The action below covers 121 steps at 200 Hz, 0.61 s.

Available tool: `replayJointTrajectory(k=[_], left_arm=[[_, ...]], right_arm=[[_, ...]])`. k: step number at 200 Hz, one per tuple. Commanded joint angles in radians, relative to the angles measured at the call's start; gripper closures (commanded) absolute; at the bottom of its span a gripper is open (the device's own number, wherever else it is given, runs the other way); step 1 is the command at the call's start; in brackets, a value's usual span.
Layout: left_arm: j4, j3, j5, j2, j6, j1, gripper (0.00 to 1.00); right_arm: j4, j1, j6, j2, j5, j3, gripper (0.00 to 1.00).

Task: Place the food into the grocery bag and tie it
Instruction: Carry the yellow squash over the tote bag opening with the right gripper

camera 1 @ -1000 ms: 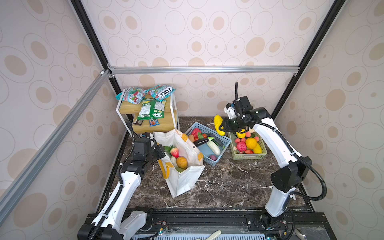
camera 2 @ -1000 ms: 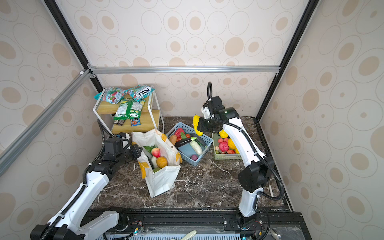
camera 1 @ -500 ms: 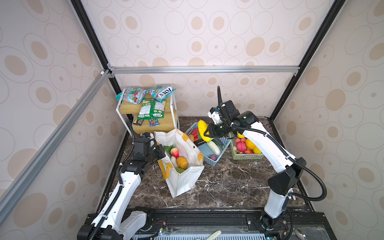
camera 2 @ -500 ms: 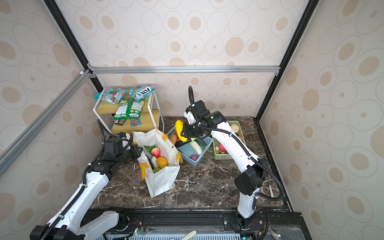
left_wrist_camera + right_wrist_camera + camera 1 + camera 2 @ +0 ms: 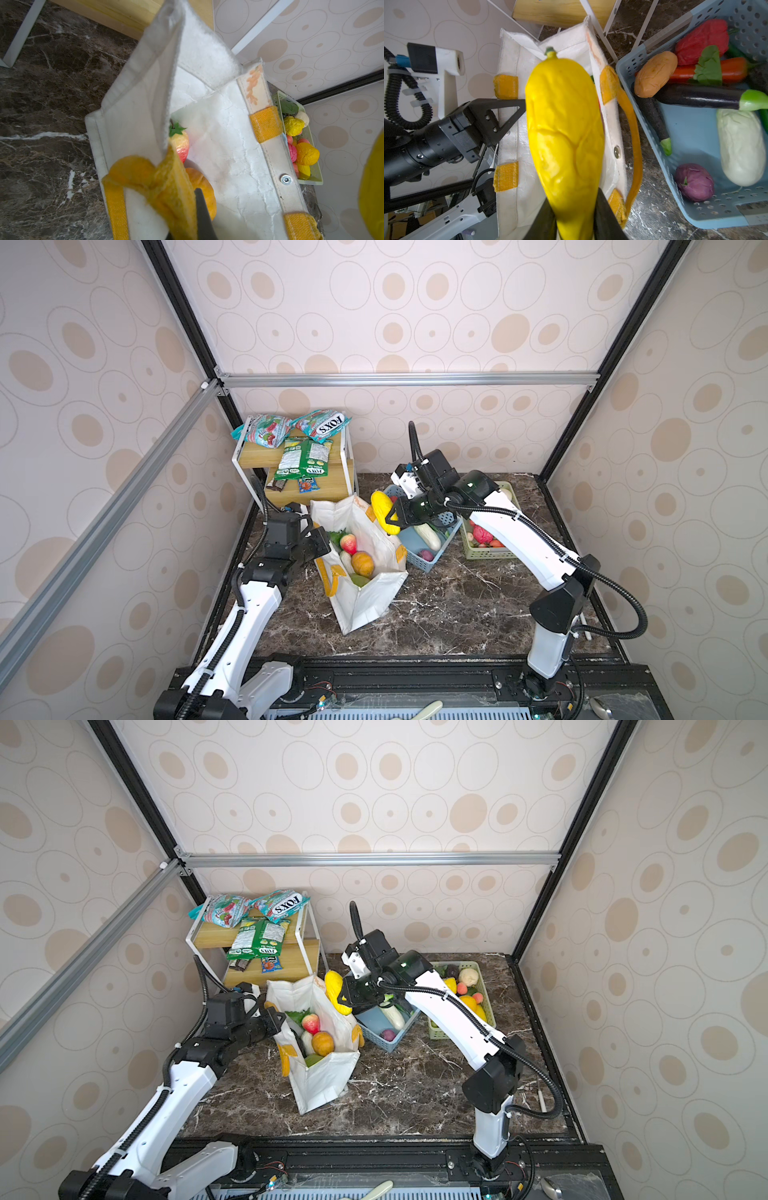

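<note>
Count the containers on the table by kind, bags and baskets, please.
Bags: 1, the grocery bag
Baskets: 2, the blue basket and the green basket
Total: 3

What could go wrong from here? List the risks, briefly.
The yellow fruit hangs at the rim of the grocery bag beside the blue basket. Released now, it might hit the rim and fall outside.
The right gripper holds it by one end, so it might swing.
Only the left gripper holds the soft bag open, and a slip could let the mouth sag.
</note>
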<state>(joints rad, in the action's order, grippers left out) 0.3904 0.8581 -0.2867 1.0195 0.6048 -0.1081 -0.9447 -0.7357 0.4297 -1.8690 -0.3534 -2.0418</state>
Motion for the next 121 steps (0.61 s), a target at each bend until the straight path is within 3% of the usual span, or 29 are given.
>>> replayJointTrajectory(k=[1, 121], left_arm=[[-0.020, 0.058, 0.006, -0.006, -0.027, 0.006, 1.00], [-0.036, 0.059, 0.009, 0.011, -0.030, 0.006, 1.00]], right_arm=[[0.017, -0.020, 0.009, -0.042, -0.029, -0.029, 0.71], [0.027, -0.105, -0.003, -0.197, -0.070, -0.069, 0.71]])
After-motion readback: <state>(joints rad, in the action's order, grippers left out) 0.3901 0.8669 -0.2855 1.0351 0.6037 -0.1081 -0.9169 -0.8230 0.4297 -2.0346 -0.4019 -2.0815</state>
